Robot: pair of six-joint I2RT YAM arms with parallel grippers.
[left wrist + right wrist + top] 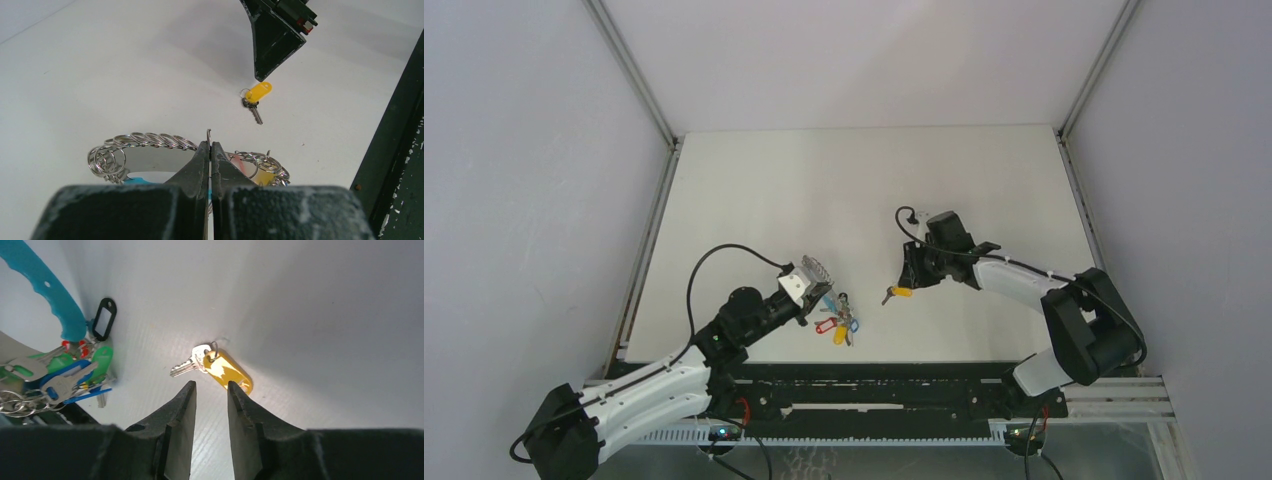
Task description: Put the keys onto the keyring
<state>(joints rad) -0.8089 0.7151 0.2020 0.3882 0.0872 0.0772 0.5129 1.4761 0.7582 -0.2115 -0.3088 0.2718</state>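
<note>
The keyring (820,275) has a bright blue band (47,287) and a row of small metal rings (145,141); coloured-tag keys (839,322) hang from it. My left gripper (210,146) is shut on a thin wire part of the keyring and holds it well above the table. The yellow-headed key (227,369) lies alone on the table, also in the top view (897,293) and the left wrist view (257,95). My right gripper (210,386) is open just above it, its fingertips close to the yellow head. A green-headed key (102,361) sits in the cluster; I cannot tell if it is attached.
A black empty tag (104,317) hangs by the blue band. The right gripper's fingers (272,45) show at the top of the left wrist view. The black rail of the arm bases (874,385) runs along the table's near edge.
</note>
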